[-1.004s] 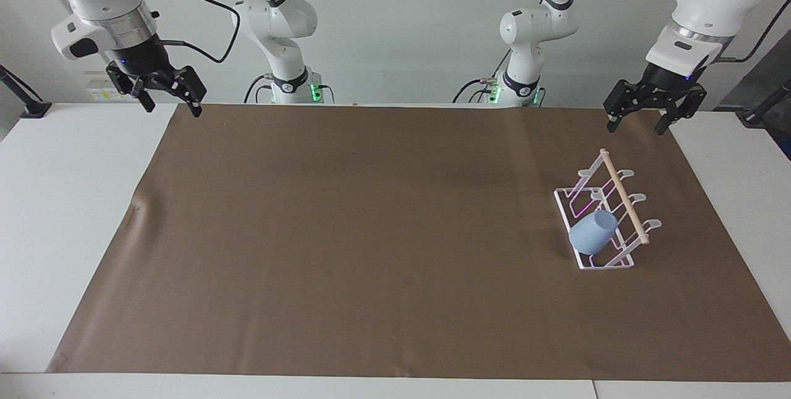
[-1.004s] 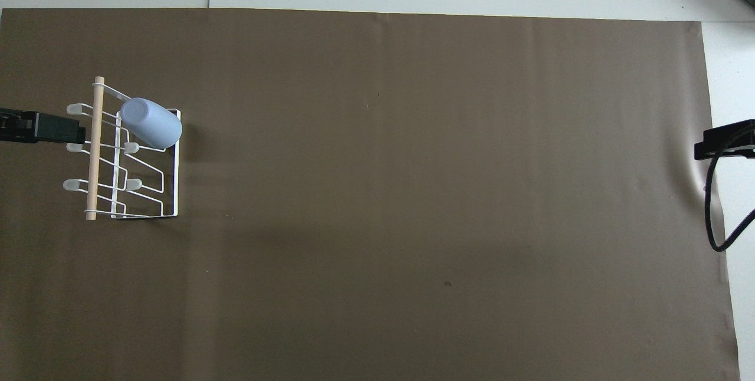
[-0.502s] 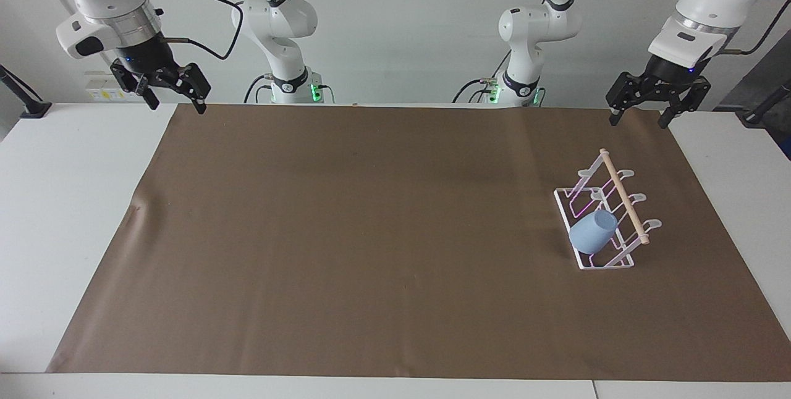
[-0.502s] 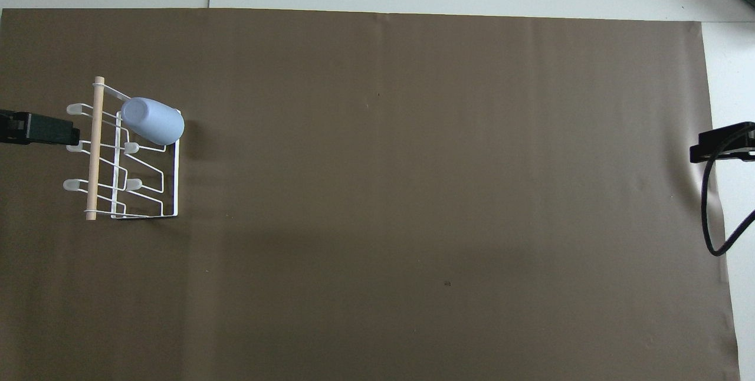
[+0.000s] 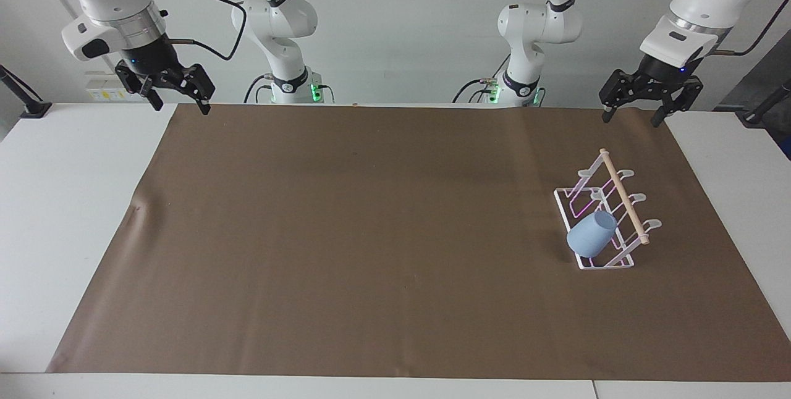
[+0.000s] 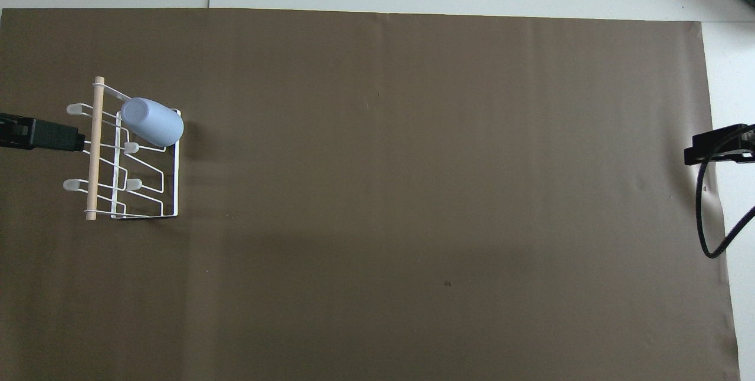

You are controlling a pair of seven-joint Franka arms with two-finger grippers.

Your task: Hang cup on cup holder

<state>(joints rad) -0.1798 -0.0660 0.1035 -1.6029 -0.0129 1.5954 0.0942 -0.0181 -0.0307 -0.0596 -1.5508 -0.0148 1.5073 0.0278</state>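
risk comes first for us: the cup (image 5: 592,234) sits mouth-down and tilted over a slanted wire loop of the cup holder (image 5: 602,263), at the rack's end farthest from the robots. we judge it hung, yet a smooth, light plastic shell on thin wire could slide or rock off if the rack is nudged. the brown mat (image 5: 371,232) under the rack lies loose on the desk (image 5: 62,201), with a small pucker near its edge toward the right arm's end, so any drag on it could shift the light rack.

left end effector (image 5: 634,107) hangs wide and empty high above the rack's dowel side and well apart from it. right end effector (image 5: 177,91) waits wide and empty above the middle of the mat's side edge at the right arm's end.

cup: pale blue, matte, tapered, no handle. rack: thin white wire, rectangular base, loops capped with rounded tips, and a light wooden dowel (image 5: 624,196) across the top. mat: flat, dull, paper-like.
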